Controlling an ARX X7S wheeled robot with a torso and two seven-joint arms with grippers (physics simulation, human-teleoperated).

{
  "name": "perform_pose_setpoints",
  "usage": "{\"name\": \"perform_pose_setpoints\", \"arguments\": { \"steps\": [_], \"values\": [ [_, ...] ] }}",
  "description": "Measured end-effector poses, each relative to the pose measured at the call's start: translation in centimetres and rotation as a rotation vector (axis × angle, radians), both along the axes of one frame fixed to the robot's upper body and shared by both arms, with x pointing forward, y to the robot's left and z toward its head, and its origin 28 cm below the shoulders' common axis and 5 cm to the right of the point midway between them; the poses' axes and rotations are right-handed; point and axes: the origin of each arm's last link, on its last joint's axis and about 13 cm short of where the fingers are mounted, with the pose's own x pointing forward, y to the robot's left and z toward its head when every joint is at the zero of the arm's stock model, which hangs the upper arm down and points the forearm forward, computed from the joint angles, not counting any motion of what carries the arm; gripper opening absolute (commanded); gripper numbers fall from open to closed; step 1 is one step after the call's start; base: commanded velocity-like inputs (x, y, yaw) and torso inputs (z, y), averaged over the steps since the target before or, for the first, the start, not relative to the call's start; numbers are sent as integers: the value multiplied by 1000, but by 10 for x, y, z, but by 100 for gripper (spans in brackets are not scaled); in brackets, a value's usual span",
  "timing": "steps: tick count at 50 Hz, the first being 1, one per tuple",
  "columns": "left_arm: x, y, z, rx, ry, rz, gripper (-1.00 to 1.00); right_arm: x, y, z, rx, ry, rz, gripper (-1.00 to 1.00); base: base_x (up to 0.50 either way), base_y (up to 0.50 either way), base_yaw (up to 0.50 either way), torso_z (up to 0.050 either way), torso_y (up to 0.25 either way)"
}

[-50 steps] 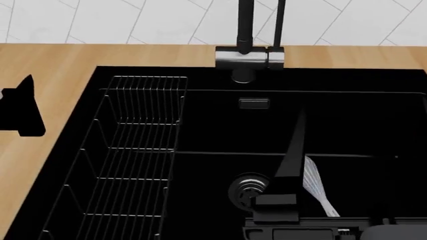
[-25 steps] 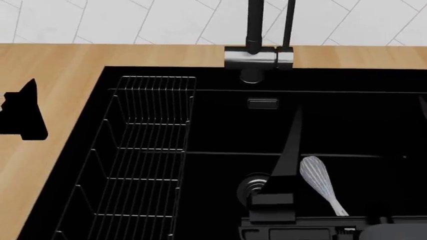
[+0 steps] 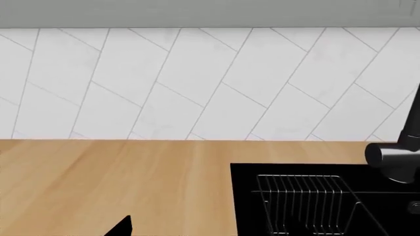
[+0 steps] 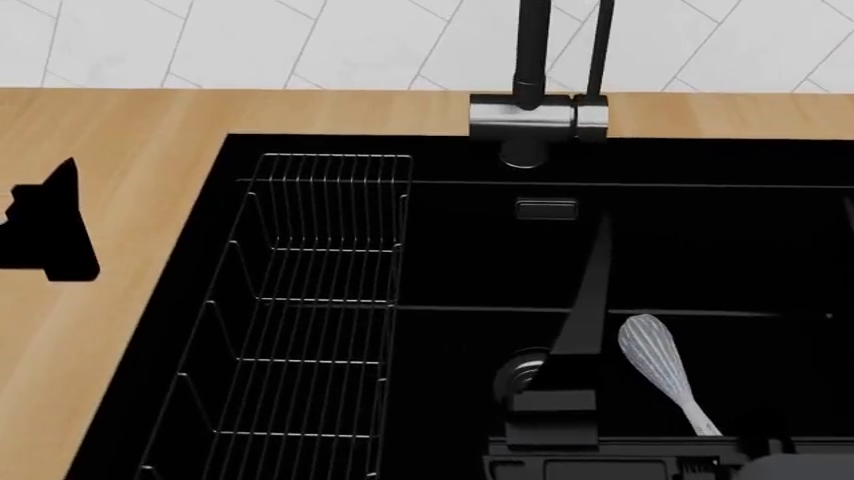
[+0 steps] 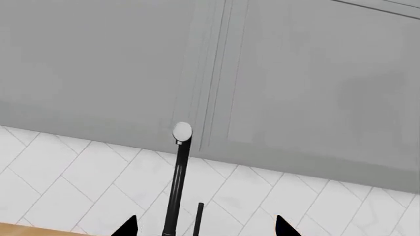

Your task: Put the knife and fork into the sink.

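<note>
The right gripper [image 5: 204,230] stands wide open. Its two dark fingertips [image 5: 128,227] are well apart with nothing between them, and it points at the faucet [image 5: 178,182] and the wall behind. From the head camera a long black tapered shape [image 4: 585,300] rises from the near edge of the sink [image 4: 454,260]. Black on black, I cannot tell whether it is part of that arm or the knife. The left gripper [image 4: 54,228] is a flat black silhouette over the wooden counter [image 4: 120,330], off the sink's left edge, and its opening cannot be read.

A silver utensil [image 4: 657,362] with a ribbed oval head lies on the basin floor, just beside that black shape and near the round metal drain [image 4: 523,375]. No slim tined fork shows in any view, so the task looks unfinished.

The sensible step is to lift the open gripper clear of the basin and turn the view to the counter to find the cutlery. A thin smooth metal fork lying flat should be pinched across its handle, and the rounded knife handle gripped squarely so it does not roll.

The basin is matte and dark, the wire rack [image 4: 314,300] thin and open along the left wall, and the counter is warm wood grain.
</note>
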Motion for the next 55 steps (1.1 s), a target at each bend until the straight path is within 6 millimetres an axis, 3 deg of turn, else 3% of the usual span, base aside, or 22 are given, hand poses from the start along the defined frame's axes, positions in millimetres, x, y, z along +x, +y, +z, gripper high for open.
{"name": "perform_pose_setpoints", "arguments": {
  "steps": [18, 32, 42, 55],
  "values": [
    [1, 3, 7, -69, 110, 235, 100, 1, -2, -5, 19, 12, 3, 100, 0, 0, 0, 0, 0],
    [-22, 3, 6, -78, 202, 421, 100, 2, -3, -10, 32, 23, 5, 100, 0, 0, 0, 0, 0],
    [-29, -1, 0, -61, 266, 458, 100, 4, -3, -14, 43, 28, 12, 100, 0, 0, 0, 0, 0],
    [-19, -6, 0, -32, 338, 444, 100, 7, -3, -18, 55, 34, 28, 100, 0, 0, 0, 0, 0]
  ]
}}
